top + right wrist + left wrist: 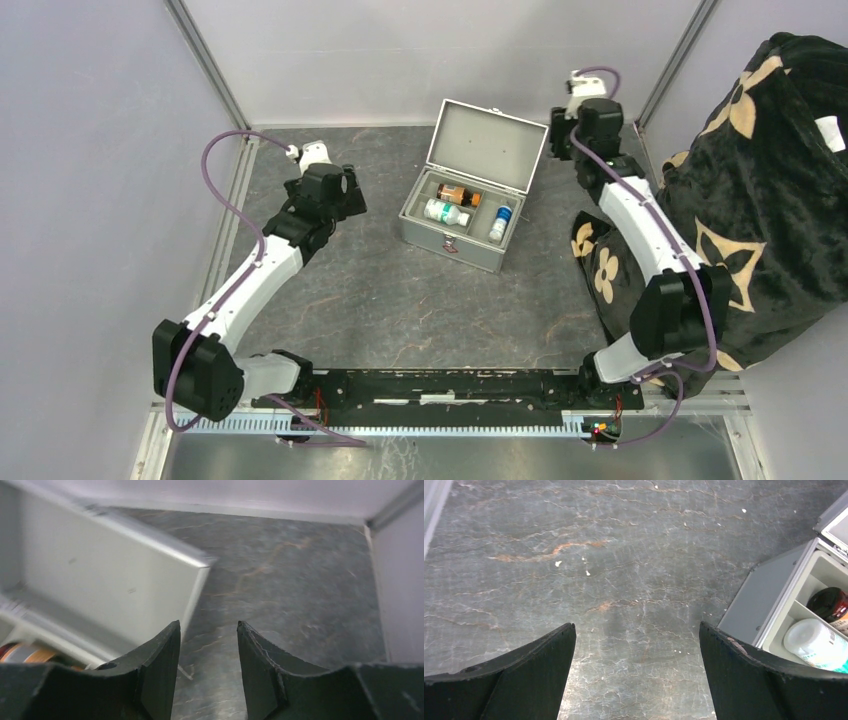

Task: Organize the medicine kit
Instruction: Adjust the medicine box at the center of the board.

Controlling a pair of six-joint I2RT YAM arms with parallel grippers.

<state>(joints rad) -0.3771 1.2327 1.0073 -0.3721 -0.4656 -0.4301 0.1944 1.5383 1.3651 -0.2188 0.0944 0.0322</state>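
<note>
From above, the kit (455, 240) sits open on the table (400, 300) in the space between the two grippers. Its lid (490, 145) stands up at the back. A brown bottle (458, 194) and a white bottle (445, 211) lie side by side in separate compartments, and a small bottle (500, 222) lies alone in another, so the contents look sorted already. The left gripper (350, 190) hangs well to the kit's left. The right gripper (560, 135) is just beside the lid's right edge, with a dark patterned cloth (770, 180) on its far side.

At the left wrist, the left gripper (636, 630) is spread wide with only bare table (624, 555) between the jaws. The kit (769, 600) lies off to the right of the right jaw, with the white bottle (814, 642) and the brown bottle (829, 604) showing over its wall. This arm seems parked clear of the work.

At the right wrist, the right gripper (207, 627) is parted by a narrow gap and grips nothing — table (300, 580) shows through. The lid (100, 575) rises just left of the left jaw, apart from it, and a sliver of the brown bottle (30, 654) sits lower left. Being so near the lid's free edge probably suits a push to close it — likely what is left of the task.
</note>
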